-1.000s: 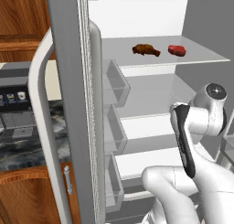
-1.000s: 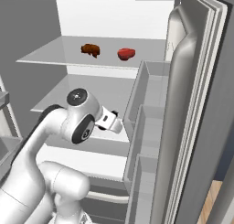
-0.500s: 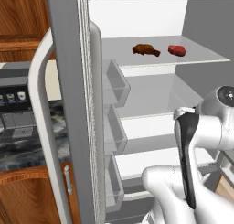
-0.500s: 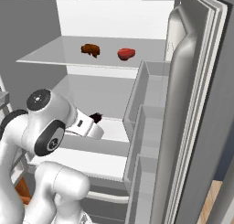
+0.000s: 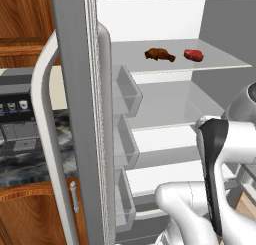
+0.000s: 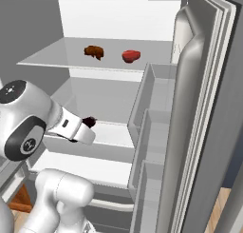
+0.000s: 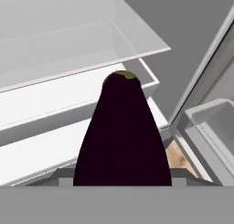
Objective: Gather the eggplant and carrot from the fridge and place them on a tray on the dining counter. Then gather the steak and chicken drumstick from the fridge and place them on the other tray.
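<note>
One item, the eggplant point(image 7: 122, 134), sat in the tool point(image 6: 88, 122), jaws roughly half open around its dark body; in the right base view it hung low inside the open fridge point(image 6: 209, 108), beside the door bins point(image 6: 154, 118). Risk, as I judged it: swinging out could clip those bins or the shelf edge point(image 7: 82, 70) and knock the rounded vegetable loose; the chicken drumstick point(image 5: 159, 54) and steak point(image 5: 193, 55) lay on the top shelf.

Top shelf point(image 5: 220, 62) of the open fridge point(image 5: 75, 114), upper centre of both base views: chicken drumstick point(image 5: 159, 54) lying left, red steak point(image 5: 193, 55) just right of it, apart. Lower shelves point(image 5: 165, 136) sit beneath.
</note>
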